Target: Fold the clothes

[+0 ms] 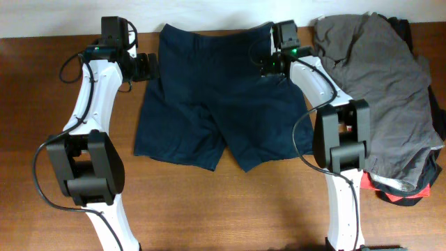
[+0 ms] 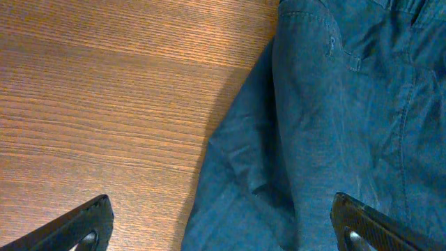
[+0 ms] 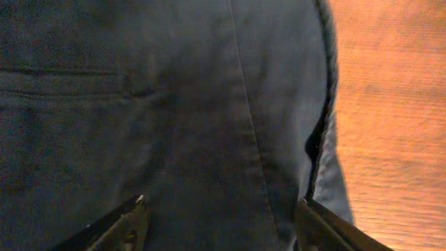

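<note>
Dark navy shorts [image 1: 209, 97] lie flat and unfolded on the table [image 1: 209, 202], waistband toward its far edge, both legs spread toward its near edge.

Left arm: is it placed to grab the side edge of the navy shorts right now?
Probably yes. The left gripper sits open at the side edge of the shorts, near the waistband. The wrist view shows that edge between its fingers, with nothing covering it.

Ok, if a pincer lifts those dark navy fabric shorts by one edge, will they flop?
Probably floppy: the dark navy fabric shorts lie wrinkled, one side edge folded over. Likely light: thin cloth, flat on the wooden table.
</note>
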